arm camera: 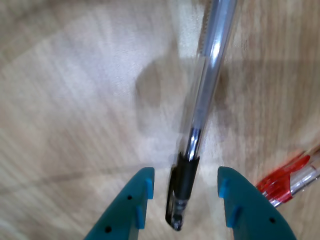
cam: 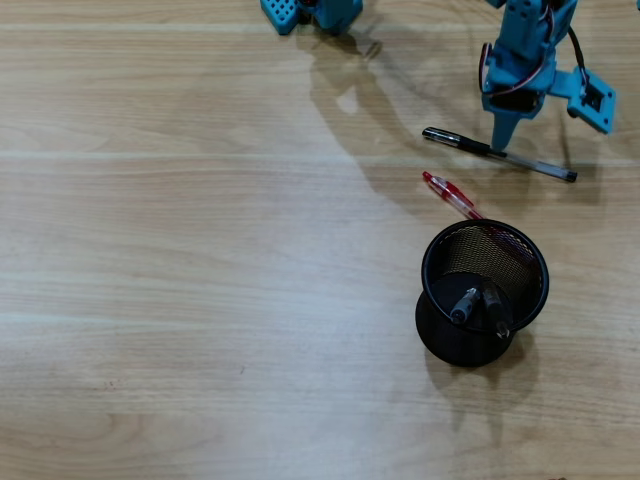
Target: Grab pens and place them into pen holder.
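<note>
Pale wood-grain worktop (cam: 200, 300) – bare on the overhead view's left. The tool (arm camera: 184, 192) stands apart, straddling the clear pen (arm camera: 200, 115).

The pale wood-grain counter (cam: 200, 300) carries a clear-barrelled pen (cam: 497, 154), a red pen (cam: 450, 194) (partly hidden) and a black mesh pen holder (cam: 482, 295).

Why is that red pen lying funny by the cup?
The red pen lies on the table with one end against the cup, outside it, not inside. The clear pen lies loose too, between the open gripper fingers. Two pens are already inside.
</note>
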Controlling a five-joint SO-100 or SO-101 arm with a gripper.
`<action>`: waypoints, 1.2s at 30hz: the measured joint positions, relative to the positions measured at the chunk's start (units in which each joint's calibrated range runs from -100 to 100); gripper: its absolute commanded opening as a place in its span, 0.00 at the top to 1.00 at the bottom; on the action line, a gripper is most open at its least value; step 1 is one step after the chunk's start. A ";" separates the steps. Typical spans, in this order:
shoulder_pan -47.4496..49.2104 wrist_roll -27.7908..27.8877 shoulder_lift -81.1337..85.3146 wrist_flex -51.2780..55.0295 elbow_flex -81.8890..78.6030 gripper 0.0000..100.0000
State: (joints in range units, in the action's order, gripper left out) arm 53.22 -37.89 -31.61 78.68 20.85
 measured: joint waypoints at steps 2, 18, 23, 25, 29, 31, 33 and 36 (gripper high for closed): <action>-0.19 -0.05 -1.27 -1.90 0.09 0.84; 0.95 -4.01 -7.14 -8.89 2.04 0.98; 1.33 -4.53 -7.14 -8.72 2.04 0.98; 1.33 -4.58 -7.14 -8.72 2.04 0.98; 1.43 -4.58 -6.71 -8.72 1.95 0.98; 1.43 -4.58 -5.78 -7.94 1.69 0.98; 0.86 -4.53 -3.99 -6.47 1.60 0.98; -0.57 -4.53 1.36 -1.90 2.31 0.98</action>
State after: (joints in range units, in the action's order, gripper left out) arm 52.64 -42.42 -30.25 76.78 23.16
